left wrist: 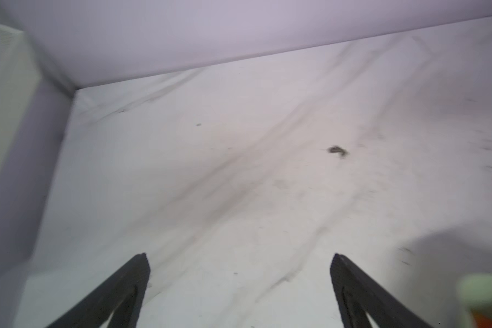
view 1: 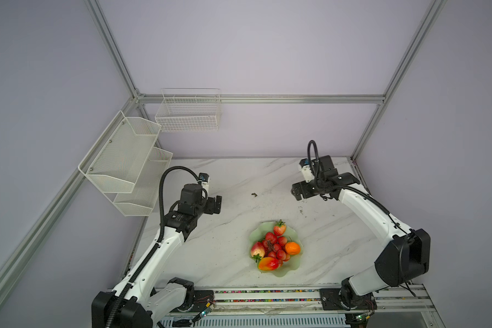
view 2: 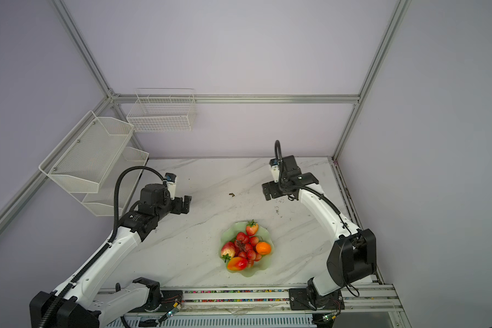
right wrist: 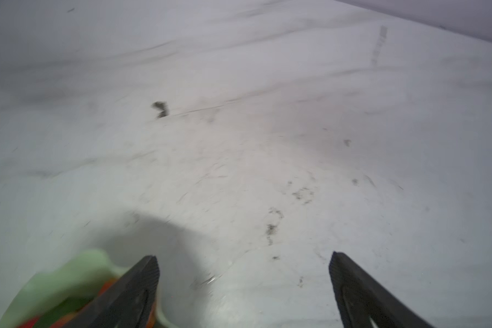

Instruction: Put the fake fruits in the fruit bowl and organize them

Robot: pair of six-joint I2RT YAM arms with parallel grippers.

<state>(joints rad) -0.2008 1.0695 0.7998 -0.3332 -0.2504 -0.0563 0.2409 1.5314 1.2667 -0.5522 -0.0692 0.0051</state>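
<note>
Top views both show the marble desk (view 1: 210, 255) with no loose fruit on it, so the task looks finished. Over its far half the left hand (view 1: 215, 205) and right hand (view 1: 298, 192) hang well apart from the fruit bowl (view 1: 294, 265), each spread and empty, probably because nothing is left to carry. The bowl sits near the middle. The grape bunch (view 1: 276, 247) fills its centre, ringed by the mango (view 1: 268, 263), orange (view 1: 292, 248) and two strawberries (view 1: 279, 228).
</note>
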